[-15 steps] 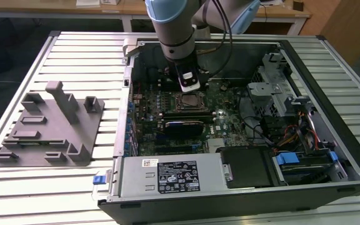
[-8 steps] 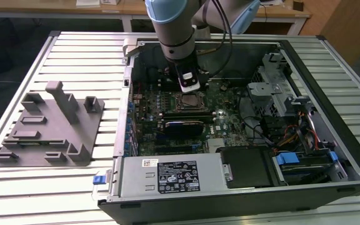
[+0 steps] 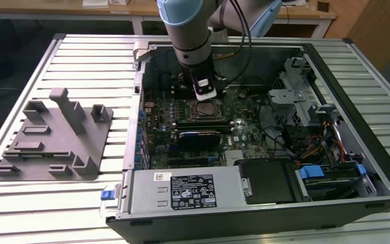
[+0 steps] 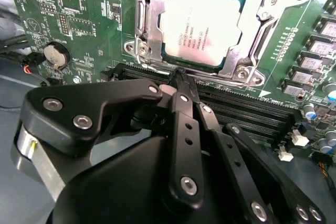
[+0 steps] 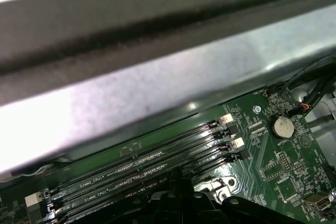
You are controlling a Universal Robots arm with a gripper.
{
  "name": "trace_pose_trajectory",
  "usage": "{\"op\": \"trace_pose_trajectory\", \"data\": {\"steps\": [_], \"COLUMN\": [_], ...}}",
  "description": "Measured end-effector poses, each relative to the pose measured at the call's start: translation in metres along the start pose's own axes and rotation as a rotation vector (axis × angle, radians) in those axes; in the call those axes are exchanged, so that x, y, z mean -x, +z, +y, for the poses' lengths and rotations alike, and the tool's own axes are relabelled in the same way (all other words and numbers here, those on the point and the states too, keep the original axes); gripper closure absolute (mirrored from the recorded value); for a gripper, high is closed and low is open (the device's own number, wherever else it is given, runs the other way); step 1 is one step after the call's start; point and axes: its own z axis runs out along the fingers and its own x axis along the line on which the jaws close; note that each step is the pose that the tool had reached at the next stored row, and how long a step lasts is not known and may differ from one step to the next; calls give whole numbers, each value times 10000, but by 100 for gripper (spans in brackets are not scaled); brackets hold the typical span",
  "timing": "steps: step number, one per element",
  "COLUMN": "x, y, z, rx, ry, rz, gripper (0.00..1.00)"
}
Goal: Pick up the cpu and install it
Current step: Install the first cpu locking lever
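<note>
CPU (image 4: 202, 27) sits seated in the motherboard socket (image 4: 142, 40), silvery heat-spreader up, framed by the metal retention bracket, inside the open PC case (image 3: 357, 152) on the slatted table (image 3: 79, 61). Gripper (image 4: 178, 74) hangs just above the RAM slots (image 4: 252, 111) beside the socket; its fingers appear drawn together at the tips with nothing between them. Judgement: chip is light, thin, rigid, smooth on top, with a fragile underside and socket pins, so any hold belongs on two opposite edges, kept level, with no sideways sliding.
</note>
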Motion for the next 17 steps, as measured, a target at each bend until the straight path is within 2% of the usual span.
{"op": "trace_pose_trajectory", "data": {"steps": [6,17], "x": [2,18], "y": [-10,-109], "z": [2,31], "rx": [0,-5], "ry": [0,-2], "rz": [0,-1], "gripper": [89,89]}}
